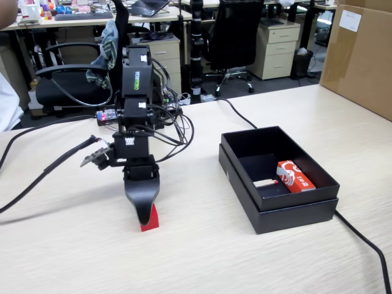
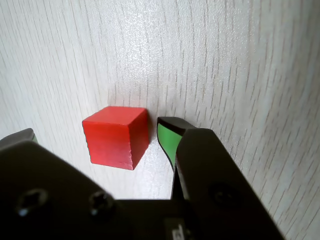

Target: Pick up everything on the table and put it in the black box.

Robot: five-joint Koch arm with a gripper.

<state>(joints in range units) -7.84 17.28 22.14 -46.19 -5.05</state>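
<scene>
Red cube (image 2: 114, 136) sits on the counter (image 2: 225, 65) between the parted jaws of the claw (image 2: 95, 136), untouched by either, as the arm (image 1: 136, 110) reaches straight down over it.

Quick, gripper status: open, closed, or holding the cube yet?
Gripper: open, jaws down at the table on either side of the red cube, not yet closed on it.

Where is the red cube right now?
The red cube sits on the table, left of the black box in the fixed view. In the wrist view it lies between the open gripper jaws, beside the green-padded one.
</scene>
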